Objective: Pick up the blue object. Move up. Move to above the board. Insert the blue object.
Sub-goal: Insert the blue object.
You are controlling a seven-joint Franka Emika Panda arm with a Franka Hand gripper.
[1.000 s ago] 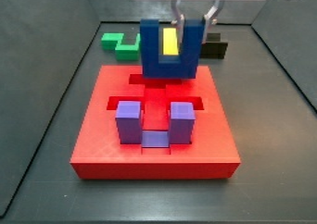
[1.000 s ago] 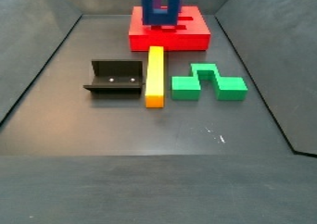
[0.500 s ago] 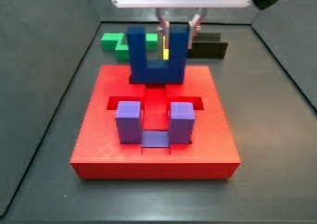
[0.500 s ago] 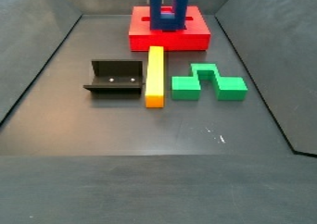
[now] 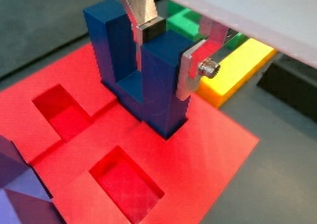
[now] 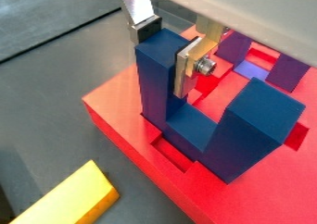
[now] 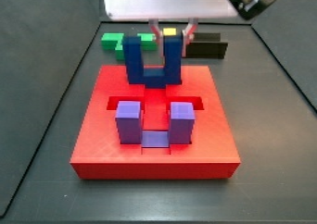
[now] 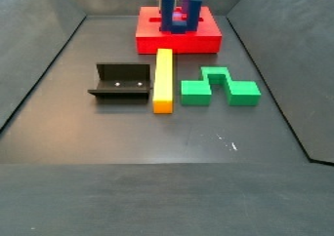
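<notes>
1. The jaws of the gripper (image 5: 168,44) are clamped on one upright prong of the dark blue U-shaped block (image 5: 139,68); a silver finger plate (image 6: 190,67) presses each side of that prong.
2. Below the jaws, the base of the blue block sits in a recessed slot of the large flat red board (image 7: 217,135).
3. A lighter purple U-shaped block (image 7: 154,121) stands in another slot of the board, well apart from the jaws.
4. Beyond the jaws, on the dark counter (image 8: 78,103), lie a long yellow bar (image 8: 163,79), a green stepped block (image 8: 218,87) and the dark L-shaped fixture (image 8: 120,82).

Dark grey floor (image 8: 144,172), matching sloped walls (image 8: 280,64)
</notes>
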